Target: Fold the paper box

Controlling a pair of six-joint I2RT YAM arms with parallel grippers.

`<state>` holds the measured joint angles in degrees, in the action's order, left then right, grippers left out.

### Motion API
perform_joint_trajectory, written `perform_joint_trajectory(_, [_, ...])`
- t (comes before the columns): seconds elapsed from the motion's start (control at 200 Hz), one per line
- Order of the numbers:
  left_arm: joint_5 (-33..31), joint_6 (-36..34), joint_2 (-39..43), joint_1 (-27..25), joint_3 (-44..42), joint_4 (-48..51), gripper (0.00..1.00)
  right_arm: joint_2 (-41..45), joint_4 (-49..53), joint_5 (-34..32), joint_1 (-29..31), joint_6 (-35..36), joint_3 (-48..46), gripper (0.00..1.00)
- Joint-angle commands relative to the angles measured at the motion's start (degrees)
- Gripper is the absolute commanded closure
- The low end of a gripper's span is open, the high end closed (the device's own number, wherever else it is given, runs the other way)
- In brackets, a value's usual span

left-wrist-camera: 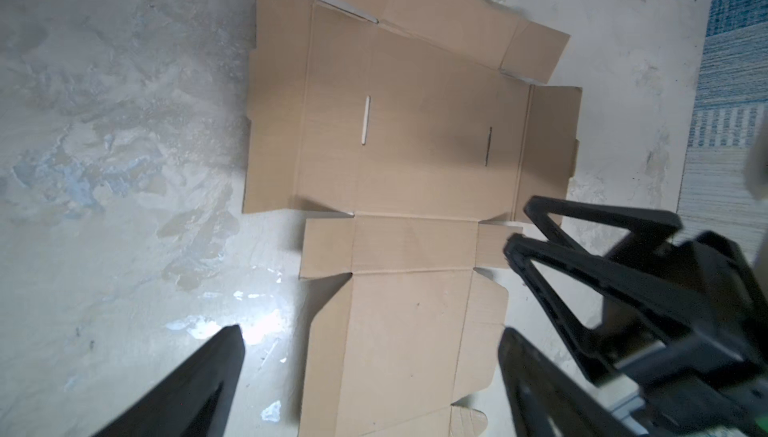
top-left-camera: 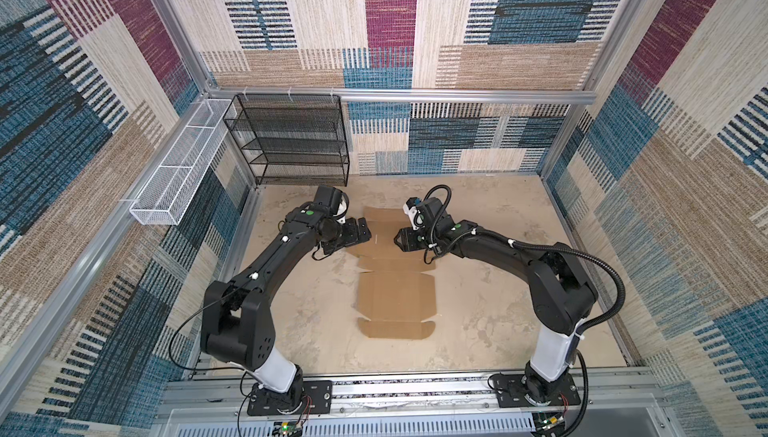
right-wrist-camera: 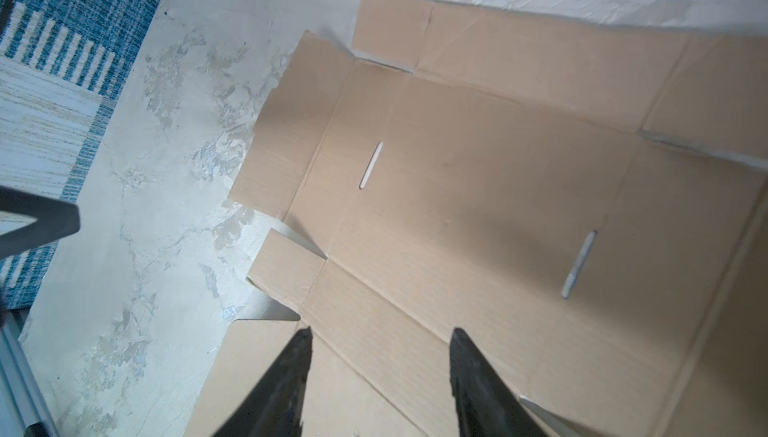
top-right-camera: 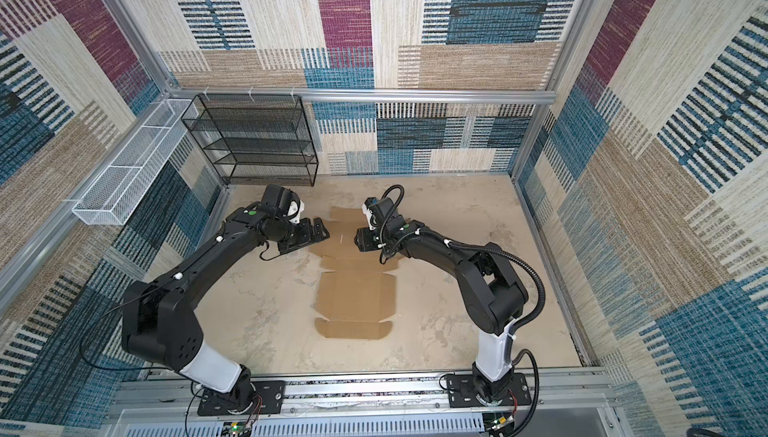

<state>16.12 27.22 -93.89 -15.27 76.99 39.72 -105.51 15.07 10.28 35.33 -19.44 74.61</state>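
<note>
The paper box (top-left-camera: 395, 289) (top-right-camera: 357, 293) lies flat and unfolded on the table, a brown die-cut cardboard sheet with flaps and two slots. In both top views my grippers face each other over its far half. The left gripper (top-left-camera: 365, 231) (top-right-camera: 322, 230) is at the sheet's left edge and the right gripper (top-left-camera: 397, 239) (top-right-camera: 357, 239) at its right edge. In the left wrist view the paper box (left-wrist-camera: 415, 144) lies below my left gripper (left-wrist-camera: 370, 331), wide open and empty, with the right gripper (left-wrist-camera: 519, 227) beside it. The right gripper (right-wrist-camera: 381, 331) is open above the paper box (right-wrist-camera: 498, 185), holding nothing.
A black mesh shelf rack (top-left-camera: 291, 139) stands against the back wall at the left. A white wire basket (top-left-camera: 178, 169) hangs on the left wall. Patterned walls close in the table (top-left-camera: 498, 289) on three sides. Both arm bases sit at the front rail.
</note>
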Motion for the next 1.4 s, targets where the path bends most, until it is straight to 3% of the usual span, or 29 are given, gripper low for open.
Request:
perform_joint_trajectory(0.0, [5.7,-4.9,-4.5,2.7,3.5,1.0,0.01,0.6,1.2,-1.2,0.1,-0.2,0.7,0.44])
perform_joint_trajectory(0.075, [6.3,-6.3,-8.2,4.2,5.8,0.9,0.03,0.2,1.4,-1.4,0.1,0.0,1.3,0.44])
perform_joint_trajectory(0.195, [8.7,-8.5,-14.0,6.1,9.8,0.9,0.19,-1.1,1.6,-1.1,0.1,-0.3,2.7,0.44])
perform_joint_trajectory(0.366, [7.0,-12.3,-21.6,6.6,16.7,3.9,0.45,-1.2,1.1,-0.9,0.1,-0.7,3.4,0.44])
perform_joint_trajectory(0.591, [1.0,-14.7,-26.0,6.6,20.4,6.1,0.39,-1.0,1.2,-0.9,0.1,-0.7,3.4,0.44])
perform_joint_trajectory(0.801, [0.3,-15.3,-28.5,6.6,21.5,6.2,0.31,-2.2,1.2,-0.6,0.1,-0.7,4.2,0.44])
perform_joint_trajectory(1.112, [6.9,-13.8,-32.5,6.6,23.6,3.1,0.61,-2.7,0.5,-0.4,0.1,-1.0,3.5,0.44])
perform_joint_trajectory(1.397, [9.9,-12.1,-32.7,6.5,20.7,-1.6,0.64,-2.7,0.8,-0.8,-0.1,-1.3,4.1,0.43])
